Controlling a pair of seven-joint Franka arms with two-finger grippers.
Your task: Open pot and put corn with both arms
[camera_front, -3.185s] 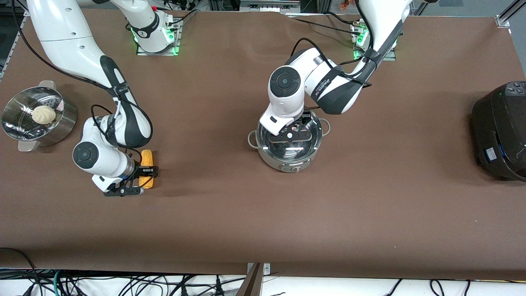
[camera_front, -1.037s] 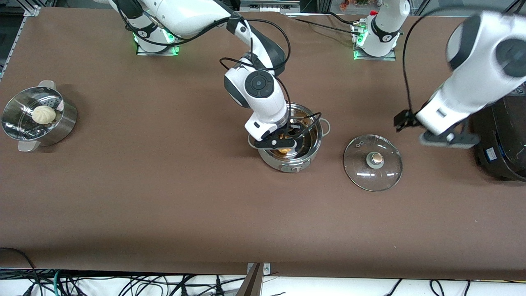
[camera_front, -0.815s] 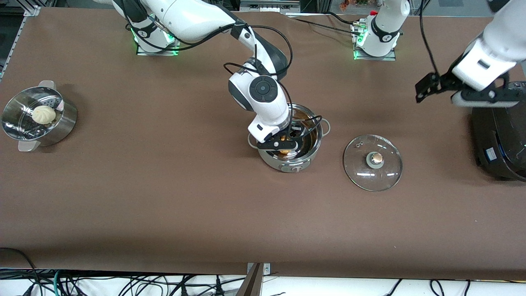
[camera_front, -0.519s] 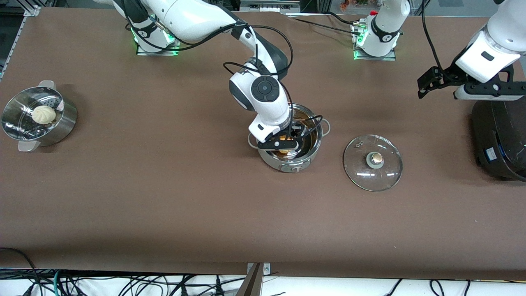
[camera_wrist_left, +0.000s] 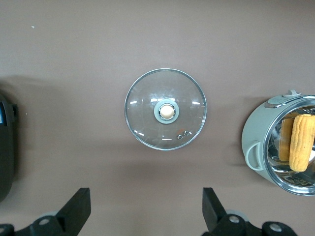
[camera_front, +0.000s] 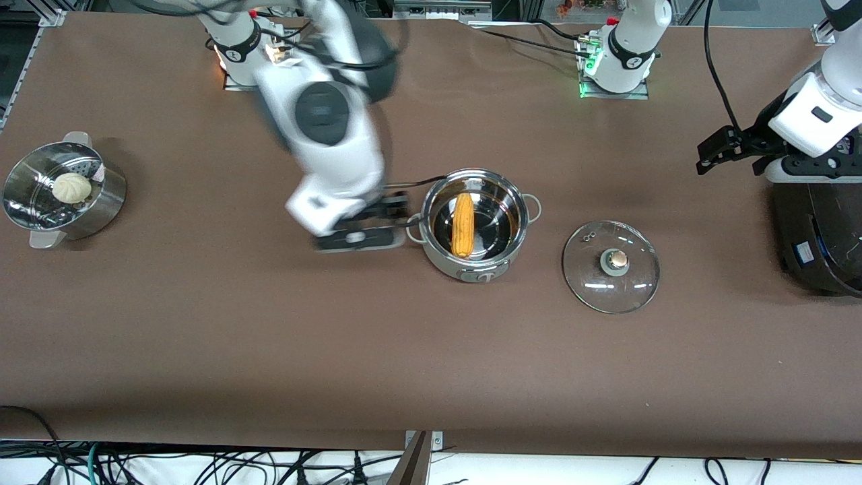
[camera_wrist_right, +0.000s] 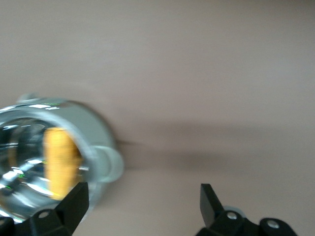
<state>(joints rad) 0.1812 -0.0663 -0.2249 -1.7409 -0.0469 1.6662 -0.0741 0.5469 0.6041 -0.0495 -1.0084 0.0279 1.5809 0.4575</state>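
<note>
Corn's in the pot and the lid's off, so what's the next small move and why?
Probably nothing but pulling the right claw clear: the corn lies inside the pot, the lid rests on the table beside it, and the left claw hangs open near the black cooker.

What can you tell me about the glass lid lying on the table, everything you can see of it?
The glass lid is a round, clear disc with a thin steel rim and a tan knob in a pale collar at its middle; a small fitting, probably a vent, sits near the rim. It lies flat, knob up, on the brown table, off the pot and beside it, toward the left arm's end. Nothing touches it but the table. The left gripper hangs open and empty, up over the table's far part beside the black cooker.
</note>
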